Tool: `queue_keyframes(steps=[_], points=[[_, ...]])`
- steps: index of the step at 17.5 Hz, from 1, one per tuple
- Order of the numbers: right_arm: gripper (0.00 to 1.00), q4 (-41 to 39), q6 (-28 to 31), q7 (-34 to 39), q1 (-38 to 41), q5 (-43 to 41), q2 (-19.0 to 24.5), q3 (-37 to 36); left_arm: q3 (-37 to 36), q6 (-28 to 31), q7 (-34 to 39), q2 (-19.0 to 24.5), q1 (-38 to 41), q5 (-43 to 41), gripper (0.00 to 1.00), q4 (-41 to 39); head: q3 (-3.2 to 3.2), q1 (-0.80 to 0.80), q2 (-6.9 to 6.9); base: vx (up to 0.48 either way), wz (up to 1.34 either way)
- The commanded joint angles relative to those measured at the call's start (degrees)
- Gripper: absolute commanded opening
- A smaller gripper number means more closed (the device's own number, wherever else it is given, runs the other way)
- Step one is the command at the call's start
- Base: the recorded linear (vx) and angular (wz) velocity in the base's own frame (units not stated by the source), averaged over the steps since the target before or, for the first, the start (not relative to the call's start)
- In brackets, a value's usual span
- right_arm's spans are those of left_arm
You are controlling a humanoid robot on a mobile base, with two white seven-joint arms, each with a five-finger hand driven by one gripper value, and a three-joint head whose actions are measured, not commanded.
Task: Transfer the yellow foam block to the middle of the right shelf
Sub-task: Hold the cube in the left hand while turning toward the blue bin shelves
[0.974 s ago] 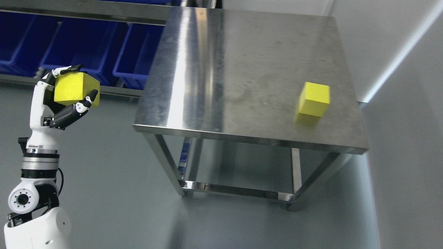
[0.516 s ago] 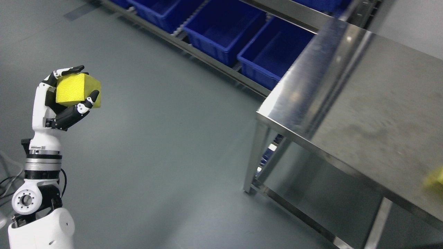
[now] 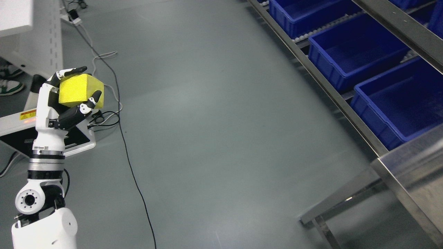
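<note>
A yellow foam block [image 3: 79,90] is held up in my left hand [image 3: 71,93], whose black and white fingers [image 3: 81,109] are curled around it from below and from the top. The hand stands upright at the picture's left, over the grey floor, on a raised forearm. The right hand is out of view. No shelf with a middle level for the block shows fully; only a rack of bins runs along the right.
Blue bins [image 3: 349,57] sit in a low metal rack at the upper right. A corner of the steel table [image 3: 412,166] shows at the lower right. A black cable [image 3: 128,155] runs across the floor. A white base unit [image 3: 20,121] and a person's shoes [image 3: 8,86] lie at the left.
The camera has swung left: the steel table has slid to the picture's lower right and the second yellow block has left the view. My left hand still holds the block in the same pose.
</note>
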Motion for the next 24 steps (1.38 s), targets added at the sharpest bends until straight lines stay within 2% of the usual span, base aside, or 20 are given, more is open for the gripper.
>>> queue_keyframes(steps=[1, 14, 24], points=[[1.0, -1.0, 0.01, 0.05, -0.08, 0.0, -1.0, 0.0, -0.07, 0.09, -0.06, 0.93, 0.03, 0.01, 0.26, 0.15, 0.0, 0.0, 0.0, 0.07, 0.65], [1.0, -1.0, 0.01, 0.05, -0.08, -0.09, -1.0, 0.0, -0.25, 0.62, -0.06, 0.93, -0.59, 0.01, 0.27, 0.41, 0.0, 0.0, 0.0, 0.118, 0.31], [1.0, -1.0, 0.01, 0.05, -0.17, 0.0, -1.0, 0.0, -1.04, 1.32, 0.03, 0.93, -1.2, 0.01, 0.27, 0.24, 0.0, 0.0, 0.0, 0.285, -0.15]])
